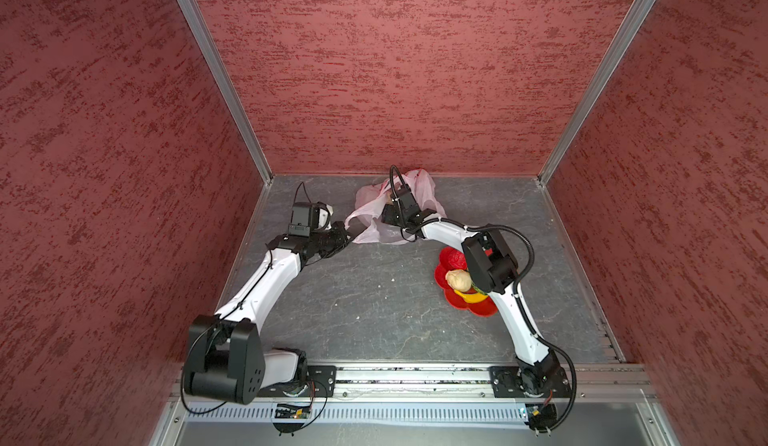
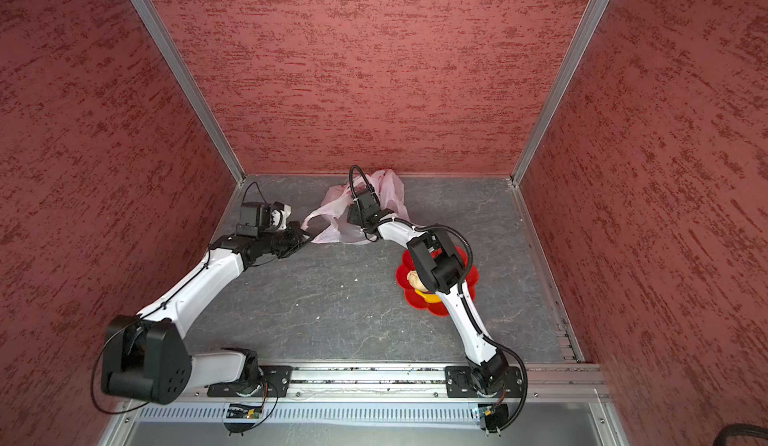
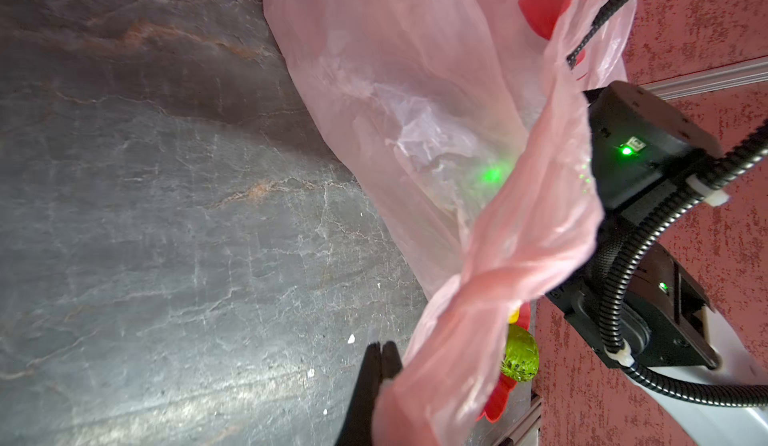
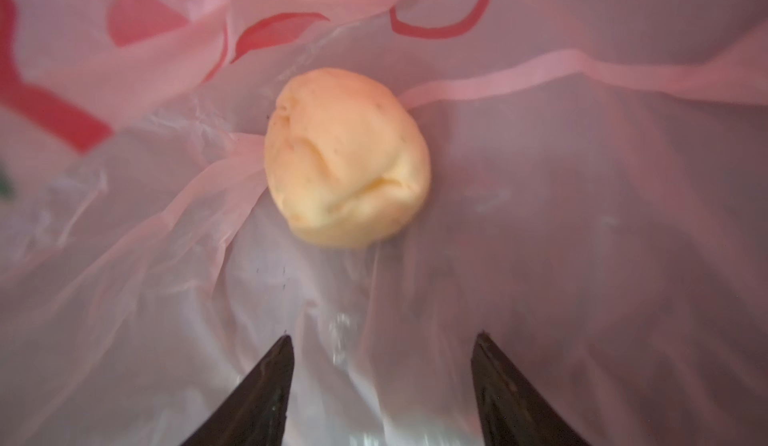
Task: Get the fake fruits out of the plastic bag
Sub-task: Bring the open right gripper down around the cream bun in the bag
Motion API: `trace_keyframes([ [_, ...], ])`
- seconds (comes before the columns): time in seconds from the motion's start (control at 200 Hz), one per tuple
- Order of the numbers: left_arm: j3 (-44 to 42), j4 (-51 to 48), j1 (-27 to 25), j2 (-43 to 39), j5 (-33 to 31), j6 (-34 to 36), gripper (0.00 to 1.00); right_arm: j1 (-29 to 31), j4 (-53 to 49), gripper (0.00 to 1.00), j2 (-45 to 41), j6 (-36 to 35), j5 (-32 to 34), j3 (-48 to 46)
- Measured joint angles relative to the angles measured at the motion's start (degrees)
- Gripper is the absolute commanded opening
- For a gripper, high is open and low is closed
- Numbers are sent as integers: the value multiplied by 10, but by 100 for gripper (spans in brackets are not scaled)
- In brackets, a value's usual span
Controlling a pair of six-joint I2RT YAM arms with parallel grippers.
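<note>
1. We are logging the plastic bag (image 1: 368, 198) (image 2: 332, 198), lying crumpled at 12 o'clock on the grey table (image 1: 365, 306).
2. In the right wrist view, one pale beige lumpy ball (image 4: 347, 157) is resting on the film inside the bag.
3. The red flower-shaped dish (image 1: 451, 256) (image 2: 419, 304) is sitting at 4 o'clock from the table's centre. It is holding a second beige ball (image 1: 458, 279) (image 2: 415, 281), with a yellow banana (image 1: 469, 297) (image 2: 428, 297) at that ball's 5 o'clock.
4. The left gripper (image 3: 381, 348) is pinching the bag's handle strip at the bag's 8 o'clock, jaws pressed together and the strip stretched taut.
5. The right gripper (image 4: 383, 335) is sitting inside the bag's mouth. Its jaws are standing apart and holding nothing, and the ball is lying ahead of the tips, not touching them.
6. Hard to see:
   - The right arm (image 1: 490, 265) is covering much of the dish in both top views.
   - A green speckled ball (image 3: 520, 358) is showing clearly only in the left wrist view, inside the dish.
   - In the top views, the right gripper's fingers are hiding under its camera and the plastic.
   - The bag's red print is too blurred for us to read.
</note>
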Motion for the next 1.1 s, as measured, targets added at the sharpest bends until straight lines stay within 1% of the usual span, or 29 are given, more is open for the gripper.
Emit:
trace_keyframes([
  [0.19,-37,-59,-23,-136,-33,-17,0,27,24,70,-107,6,1,-129],
  [0.441,-78,-179,-92,-319,-92,-68,0,94,49,70,-238,21,4,-280],
  [0.576,-83,-244,-138,-399,-131,-106,0,124,50,72,-278,32,6,-329],
  [0.716,-81,-323,-178,-476,-170,-146,0,136,49,76,-291,46,7,-344],
  [0.781,-77,-350,-182,-491,-185,-157,0,137,49,79,-290,50,7,-343],
  [0.852,-77,-359,-183,-489,-193,-162,0,137,46,81,-281,53,8,-327],
  [1.102,-77,-344,-183,-420,-197,-163,0,134,38,82,-204,60,8,-211],
])
